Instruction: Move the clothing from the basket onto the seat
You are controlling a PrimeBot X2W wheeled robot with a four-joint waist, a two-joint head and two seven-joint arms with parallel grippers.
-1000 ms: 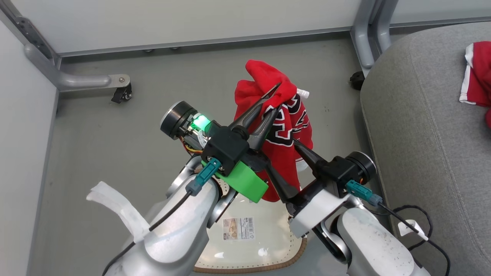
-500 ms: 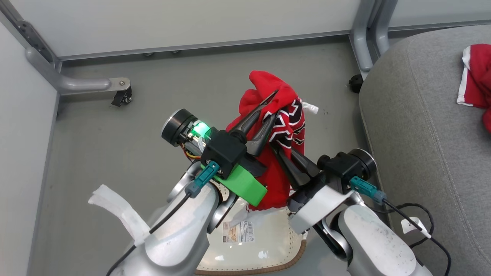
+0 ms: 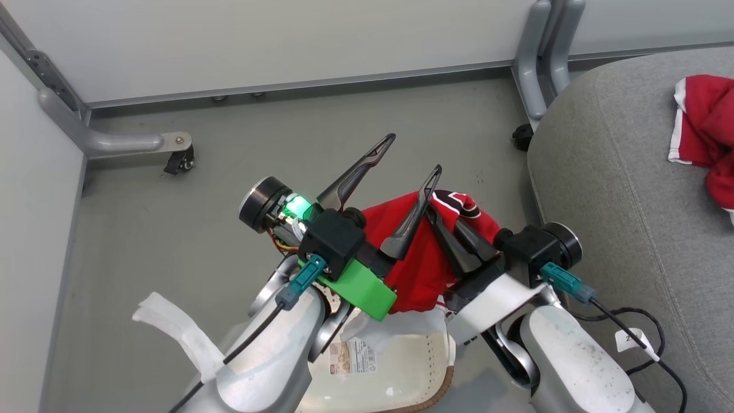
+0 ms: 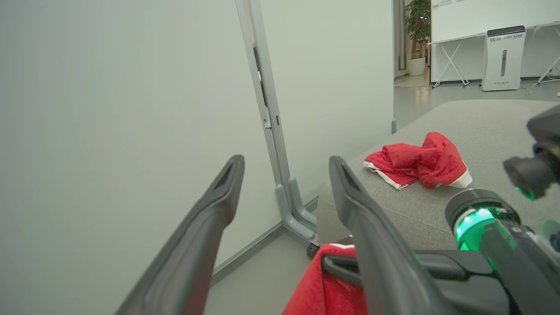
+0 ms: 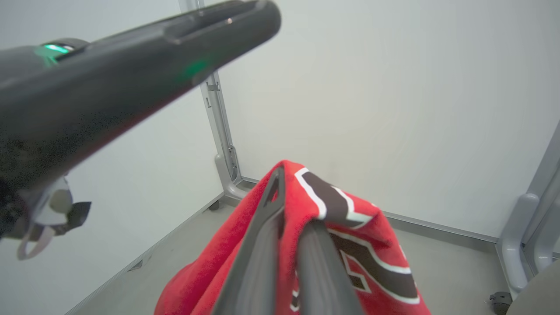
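The jersey (image 3: 421, 267), red with black-and-white numerals, hangs bunched above the basket (image 3: 401, 358), and my right gripper (image 3: 442, 217) is shut on its top fold. In the right wrist view the two fingers pinch the jersey (image 5: 350, 227) at the gripper (image 5: 294, 199). My left gripper (image 3: 414, 154) stands open just left of it, holding nothing; its fingers spread wide (image 4: 286, 162). A plain red garment (image 3: 702, 126) with white trim lies crumpled on the grey seat (image 3: 619, 201) at the right, also seen as the garment (image 4: 420, 162) on the seat (image 4: 485, 122).
White partition panels close off the back and left. A grey metal foot with a caster (image 3: 179, 156) lies at the back left, and a grey post (image 3: 539, 57) stands by the seat's corner. A black cable (image 3: 631, 318) trails over the seat's near edge.
My left gripper has opened and let go of the jersey, while my right gripper has shut on it. The jersey now hangs lower, from the right gripper alone.
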